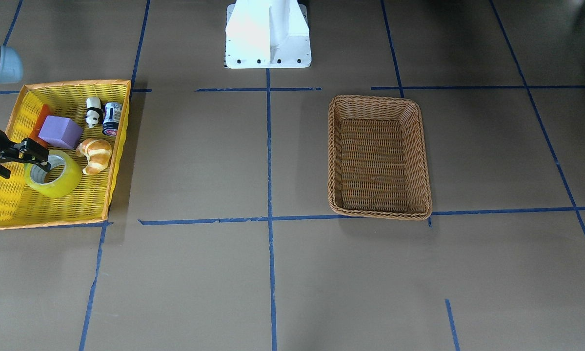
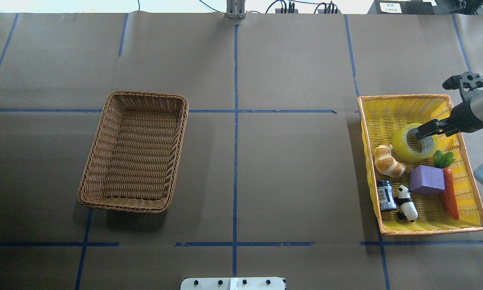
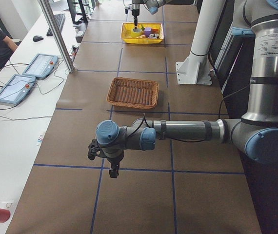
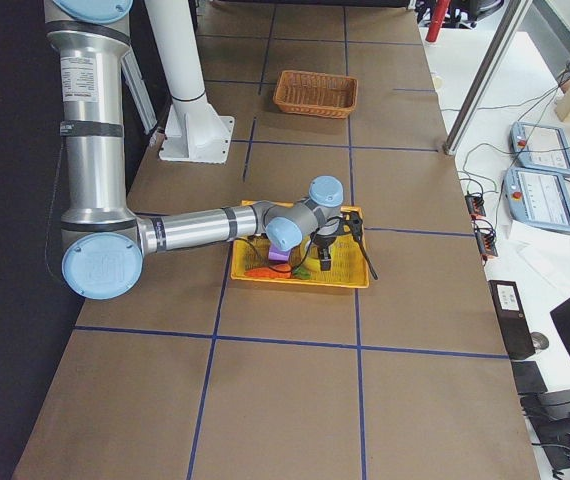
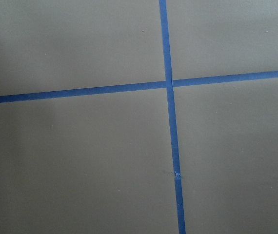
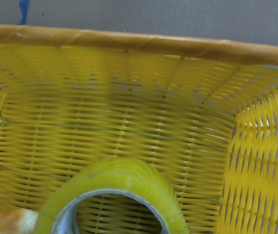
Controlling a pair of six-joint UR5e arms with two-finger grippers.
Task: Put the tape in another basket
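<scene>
The tape (image 2: 407, 148), a wide yellow roll with a white core, lies in the yellow tray (image 2: 390, 104) at the right; it also shows in the front view (image 1: 58, 181) and fills the bottom of the right wrist view (image 6: 114, 183). My right gripper (image 2: 422, 133) is still above the roll and is open; it also shows in the front view (image 1: 42, 161). The brown wicker basket (image 2: 104, 161) stands empty at the left. My left gripper (image 3: 113, 171) hangs over bare table far from both; I cannot tell whether it is open.
In the yellow tray beside the tape lie a croissant (image 2: 388, 161), a purple block (image 2: 426, 180), a carrot (image 2: 450, 193), a small can (image 2: 385, 195) and a panda figure (image 2: 407, 203). The white robot base (image 1: 268, 34) stands at the table's near edge.
</scene>
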